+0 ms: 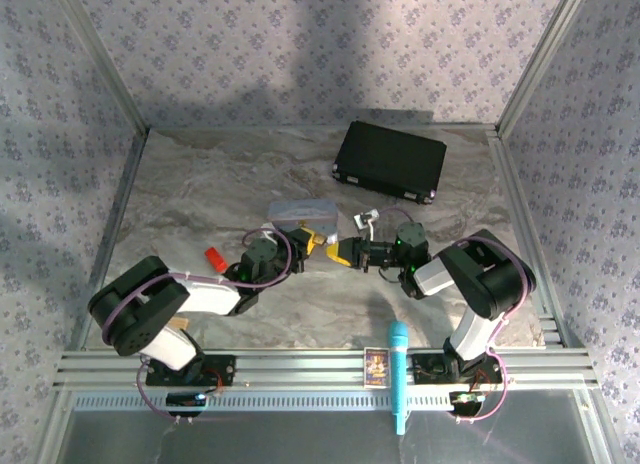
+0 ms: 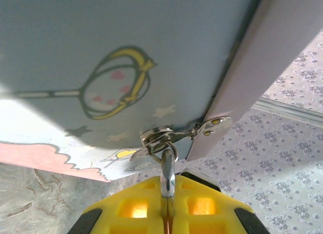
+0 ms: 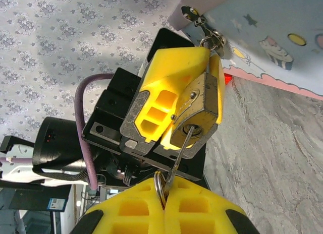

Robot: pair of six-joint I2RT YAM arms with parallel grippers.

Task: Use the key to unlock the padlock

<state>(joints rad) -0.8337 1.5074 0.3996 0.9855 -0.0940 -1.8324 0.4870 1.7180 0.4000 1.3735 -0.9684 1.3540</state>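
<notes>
The brass padlock [image 3: 198,113] hangs by its silver shackle [image 2: 167,174] from the hasp [image 2: 162,137] of the pale blue tin [image 2: 101,57]. My left gripper [image 2: 167,194] is shut on the padlock, its yellow fingers [image 3: 169,85] clamping the body from both sides. The thin silvery key [image 3: 179,159] runs from my right gripper [image 3: 164,202] up to the keyhole [image 3: 191,128], with its tip in the hole. My right gripper is shut on the key's head beside its ring [image 3: 160,185]. From above, both grippers [image 1: 312,242] [image 1: 346,252] meet in front of the tin [image 1: 300,212].
A small red block [image 1: 213,256] lies left of the left gripper. A black case [image 1: 390,162] sits at the back right. A blue microphone [image 1: 398,376] and a small card [image 1: 376,365] rest on the front rail. Patterned walls enclose the marble table [image 1: 200,184].
</notes>
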